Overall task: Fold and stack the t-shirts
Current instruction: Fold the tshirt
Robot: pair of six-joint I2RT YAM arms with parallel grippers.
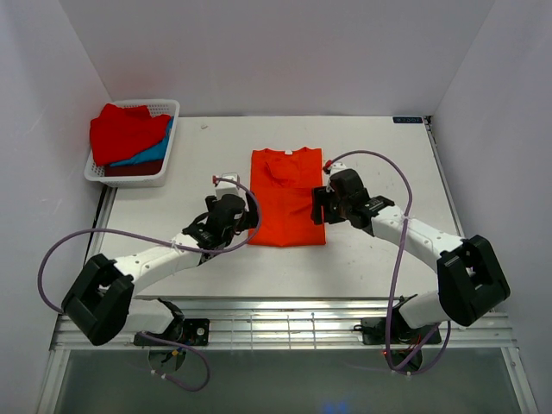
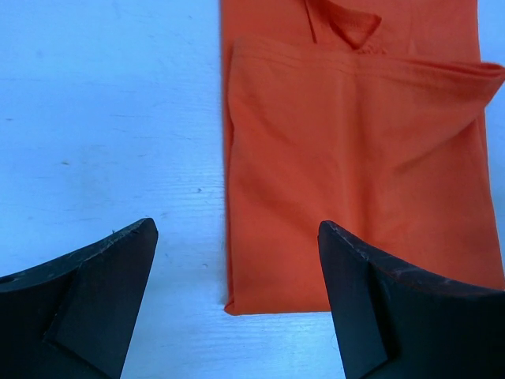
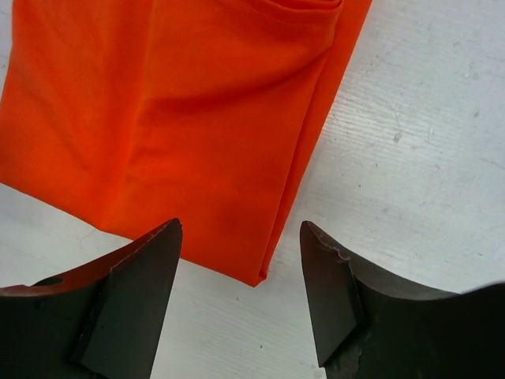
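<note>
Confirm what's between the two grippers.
The folded orange t-shirt lies between the left gripper and the right gripper, flat on the table; top view shows it.

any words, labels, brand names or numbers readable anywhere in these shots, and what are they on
Nothing here can be read as text.
Dark sticker at the far edge of the table: pale marks, too small to read.
Orange shirt: no print shows in any view, and the small white tag at the collar can't be read.
White basket and the shirts in it: no lettering shows.
</note>
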